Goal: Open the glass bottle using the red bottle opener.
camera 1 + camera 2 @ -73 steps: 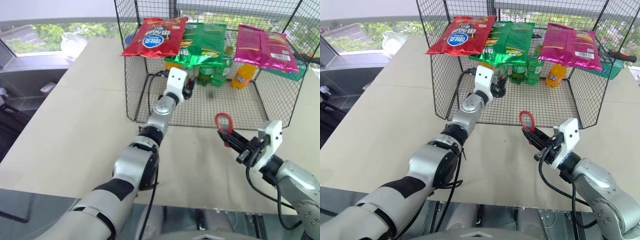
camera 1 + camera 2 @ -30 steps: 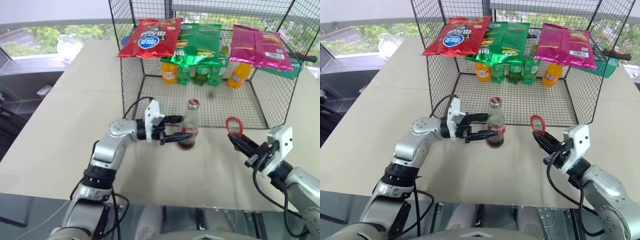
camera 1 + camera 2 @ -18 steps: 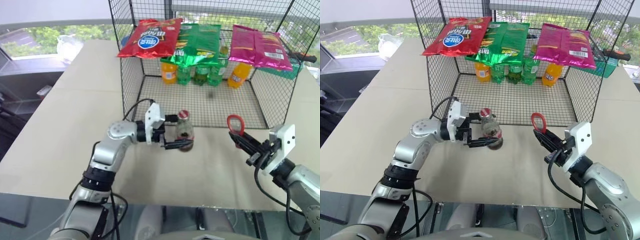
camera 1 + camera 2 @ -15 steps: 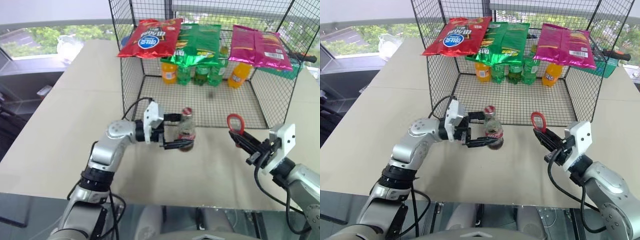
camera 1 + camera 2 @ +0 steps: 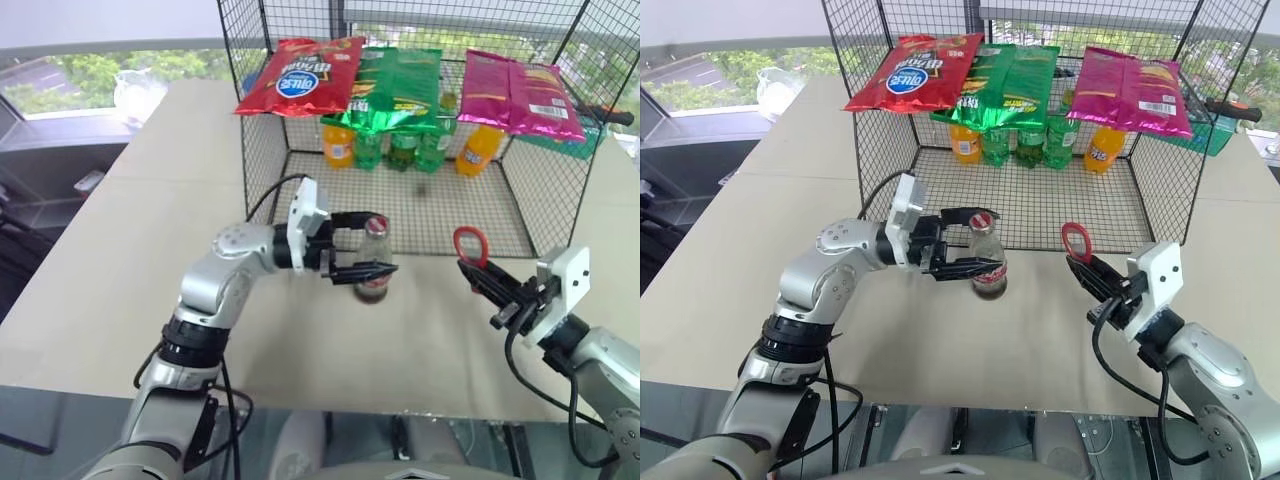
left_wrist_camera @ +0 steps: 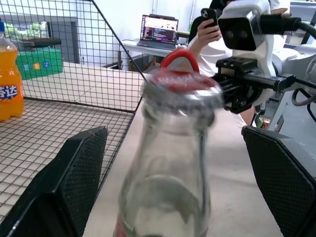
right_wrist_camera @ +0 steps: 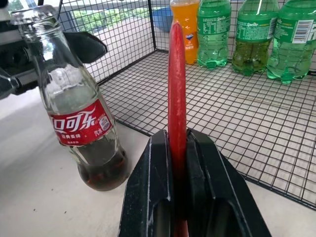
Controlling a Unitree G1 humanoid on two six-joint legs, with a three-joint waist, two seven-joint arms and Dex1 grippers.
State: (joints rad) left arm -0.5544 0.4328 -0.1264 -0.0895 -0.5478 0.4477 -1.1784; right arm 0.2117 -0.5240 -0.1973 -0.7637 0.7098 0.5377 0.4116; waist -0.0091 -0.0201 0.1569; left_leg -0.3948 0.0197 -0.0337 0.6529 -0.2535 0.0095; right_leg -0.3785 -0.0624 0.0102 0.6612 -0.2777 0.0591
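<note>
1. The likeliest trouble is a toppled bottle. The glass bottle (image 5: 987,259) stands on its own on the table (image 5: 940,340), with nothing gripping it. A sideways pry at its cap would, I judge, tip it unless it is braced first.
2. A second risk lies in the left end effector (image 5: 975,240). Its fingers straddle the bottle's neck with a clear gap on both sides. If they close off-centre, one finger would reach the glass first and push the bottle aside.
3. A third risk is a missed seat. If the ring of the red bottle opener (image 5: 1076,241) catches only the edge of the cap, it could slip off. The slip might knock the bottle toward the wire cage (image 5: 880,160) just behind it.
4. Left end effector: spread wide, pointing across toward the other arm, holding nothing. The bottle's cap and neck lie between its fingers without visible contact.
5. Right end effector (image 7: 177,163): clamped shut on the opener's slim handle. The opener's ring head rises beyond the fingertips.
6. The bottle stands ahead of this end effector and off to one side, well apart from the opener's ring. Only a little dark liquid shows at its bottom.
7. Orange and green soda bottles (image 7: 212,29) stand farther beyond the right end effector, at the back of the cage.
</note>
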